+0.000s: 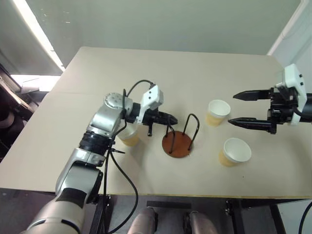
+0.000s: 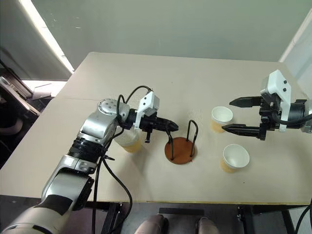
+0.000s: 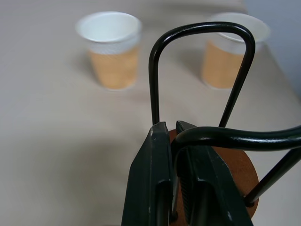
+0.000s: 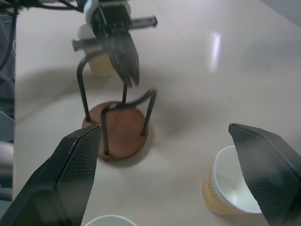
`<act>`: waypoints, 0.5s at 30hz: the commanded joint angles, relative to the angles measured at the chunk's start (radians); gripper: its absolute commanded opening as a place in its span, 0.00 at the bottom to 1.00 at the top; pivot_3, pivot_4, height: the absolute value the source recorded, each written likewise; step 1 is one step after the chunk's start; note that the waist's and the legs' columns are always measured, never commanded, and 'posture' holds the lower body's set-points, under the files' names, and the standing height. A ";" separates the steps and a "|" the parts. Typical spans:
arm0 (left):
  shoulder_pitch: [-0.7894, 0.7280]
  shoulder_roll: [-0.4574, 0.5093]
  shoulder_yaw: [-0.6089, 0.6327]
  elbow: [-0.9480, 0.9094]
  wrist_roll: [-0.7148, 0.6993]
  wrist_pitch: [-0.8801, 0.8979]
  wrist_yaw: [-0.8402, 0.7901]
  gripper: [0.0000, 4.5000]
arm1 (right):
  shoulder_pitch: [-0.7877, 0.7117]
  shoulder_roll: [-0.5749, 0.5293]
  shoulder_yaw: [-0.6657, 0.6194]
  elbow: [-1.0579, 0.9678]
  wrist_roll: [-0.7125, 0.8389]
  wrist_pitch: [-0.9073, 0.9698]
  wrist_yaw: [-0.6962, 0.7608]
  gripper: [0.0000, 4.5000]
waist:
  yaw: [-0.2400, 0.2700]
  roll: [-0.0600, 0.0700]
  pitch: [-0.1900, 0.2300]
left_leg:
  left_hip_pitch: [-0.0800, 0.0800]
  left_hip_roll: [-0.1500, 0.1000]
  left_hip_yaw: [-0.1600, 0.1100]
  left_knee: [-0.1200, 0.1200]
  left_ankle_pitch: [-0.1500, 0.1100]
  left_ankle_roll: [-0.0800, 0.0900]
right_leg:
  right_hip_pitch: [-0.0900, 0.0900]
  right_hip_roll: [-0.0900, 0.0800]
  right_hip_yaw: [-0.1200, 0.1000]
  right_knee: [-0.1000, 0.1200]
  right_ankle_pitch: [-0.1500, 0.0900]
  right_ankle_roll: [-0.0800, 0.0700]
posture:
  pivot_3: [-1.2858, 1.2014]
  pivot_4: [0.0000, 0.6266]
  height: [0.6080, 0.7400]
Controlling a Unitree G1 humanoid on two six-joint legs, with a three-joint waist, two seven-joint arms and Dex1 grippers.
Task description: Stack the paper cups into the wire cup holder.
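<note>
Left gripper (image 2: pixel 171 126) fingers pinching a wire loop of the wire cup holder (image 2: pixel 181 147), right gripper (image 2: pixel 233 115) fingers spread beside a paper cup (image 2: pixel 221 118) on the counter (image 2: pixel 146 78)

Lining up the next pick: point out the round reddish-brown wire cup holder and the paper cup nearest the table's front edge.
wire cup holder (image 1: pixel 181 145), left eye view, bare disc base.
paper cup (image 1: pixel 237 149), left eye view, white inside.
</note>
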 commanded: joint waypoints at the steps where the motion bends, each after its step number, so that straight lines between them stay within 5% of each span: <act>1: -0.012 -0.013 -0.007 0.004 0.009 -0.056 -0.013 0.01 | 0.009 -0.026 -0.066 -0.049 0.033 0.015 -0.017 1.00 | 0.000 0.000 0.000 | 0.000 0.000 0.000 0.000 0.000 0.000 | 0.000 0.000 0.000 0.000 0.000 0.000 | 0.52 0.24 1.00; 13: -0.047 -0.102 -0.019 0.113 0.032 -0.127 0.001 0.01 | 0.058 -0.040 -0.114 -0.102 0.067 0.045 -0.062 1.00 | 0.003 0.000 0.000 | 0.000 0.000 0.000 0.000 0.000 0.001 | 0.000 0.000 0.000 0.000 0.000 0.001 | 0.52 0.24 1.00; 15: -0.052 -0.105 -0.016 0.120 0.045 -0.141 0.019 0.14 | 0.058 -0.040 -0.111 -0.102 0.069 0.042 -0.067 1.00 | 0.003 0.000 0.000 | 0.000 0.000 0.000 0.001 0.000 0.001 | 0.001 0.000 0.000 0.000 0.000 0.001 | 0.52 0.24 1.00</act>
